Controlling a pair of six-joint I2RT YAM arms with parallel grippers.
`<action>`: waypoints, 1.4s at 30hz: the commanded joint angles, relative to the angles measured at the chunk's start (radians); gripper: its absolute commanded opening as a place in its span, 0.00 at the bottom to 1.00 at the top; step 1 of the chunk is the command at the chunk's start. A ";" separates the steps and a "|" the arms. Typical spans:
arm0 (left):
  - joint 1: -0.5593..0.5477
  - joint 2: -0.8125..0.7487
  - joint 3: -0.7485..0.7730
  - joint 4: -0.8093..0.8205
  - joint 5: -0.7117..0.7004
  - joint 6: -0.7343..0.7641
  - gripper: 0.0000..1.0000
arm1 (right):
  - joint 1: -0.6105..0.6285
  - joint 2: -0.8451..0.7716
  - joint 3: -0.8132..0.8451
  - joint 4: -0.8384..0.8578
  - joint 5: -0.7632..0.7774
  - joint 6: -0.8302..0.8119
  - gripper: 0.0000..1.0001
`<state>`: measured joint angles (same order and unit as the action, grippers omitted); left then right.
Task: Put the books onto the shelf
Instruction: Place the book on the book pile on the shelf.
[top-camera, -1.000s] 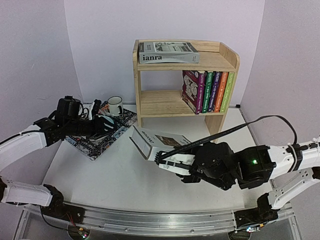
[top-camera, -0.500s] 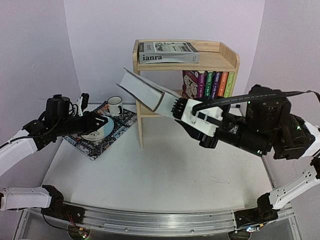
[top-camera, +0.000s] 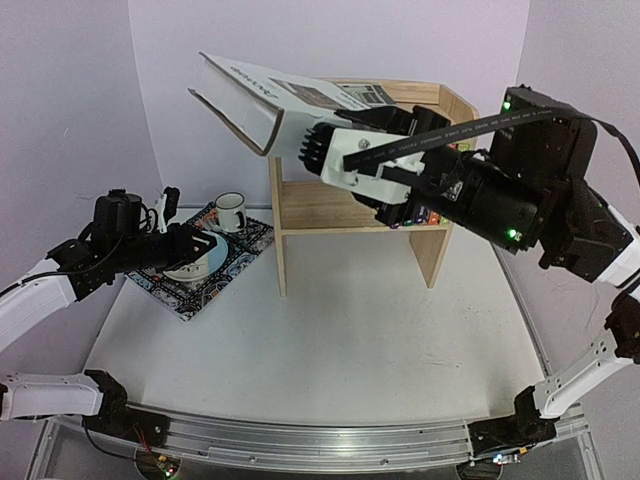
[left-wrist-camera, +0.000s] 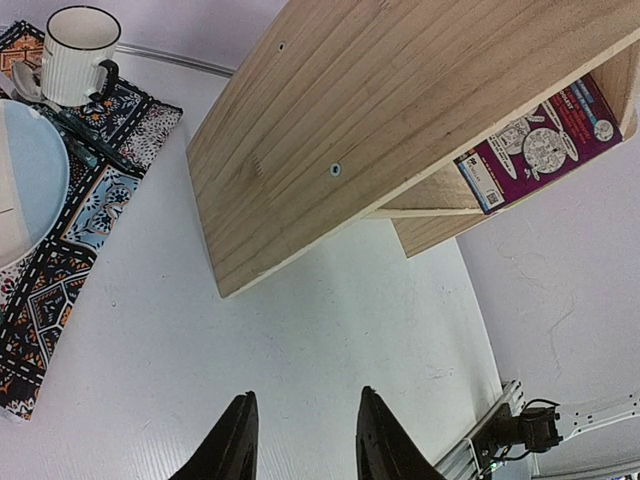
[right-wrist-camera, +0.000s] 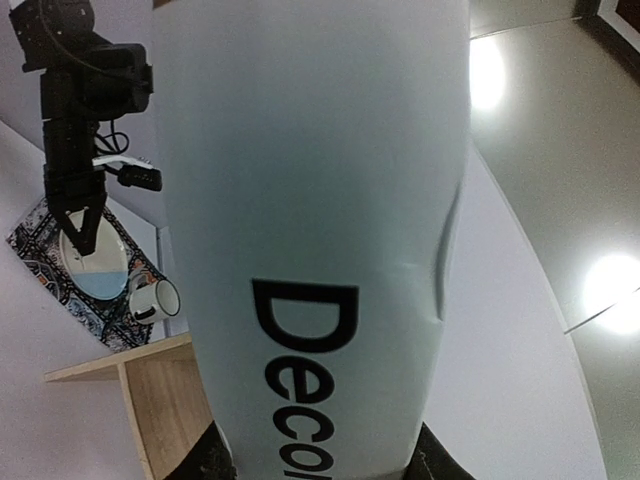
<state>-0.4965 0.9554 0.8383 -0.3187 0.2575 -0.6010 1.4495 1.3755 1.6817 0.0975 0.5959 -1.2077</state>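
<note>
My right gripper is shut on the thick white "Decorate" book, held high and tilted in front of the top left of the pine shelf. In the right wrist view its spine fills the frame between my right gripper's fingers. The "ianra" book lies on the shelf's top, mostly hidden behind the held book. My right arm covers the lower tier; a purple cartoon-covered book shows there. My left gripper hovers open and empty over the placemat.
A dark patterned placemat lies left of the shelf, bearing a white mug and a pale blue plate. The left wrist view shows the same mug, plate and the shelf's side panel.
My right arm has swung the white book from low over the table up to the height of the shelf's top. The left arm drew back a little to the left, then stayed still.
</note>
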 joint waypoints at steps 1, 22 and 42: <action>0.002 -0.009 0.025 -0.002 -0.003 0.010 0.35 | -0.065 0.035 0.098 0.124 -0.040 -0.105 0.04; 0.002 -0.018 0.013 0.002 -0.005 0.001 0.35 | -0.386 0.281 0.325 0.152 -0.122 -0.141 0.03; 0.002 0.024 0.017 0.013 0.017 0.004 0.36 | -0.512 0.474 0.427 0.140 -0.099 -0.198 0.03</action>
<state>-0.4965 0.9857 0.8383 -0.3183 0.2589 -0.6018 0.9552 1.8108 2.0366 0.1765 0.4685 -1.4098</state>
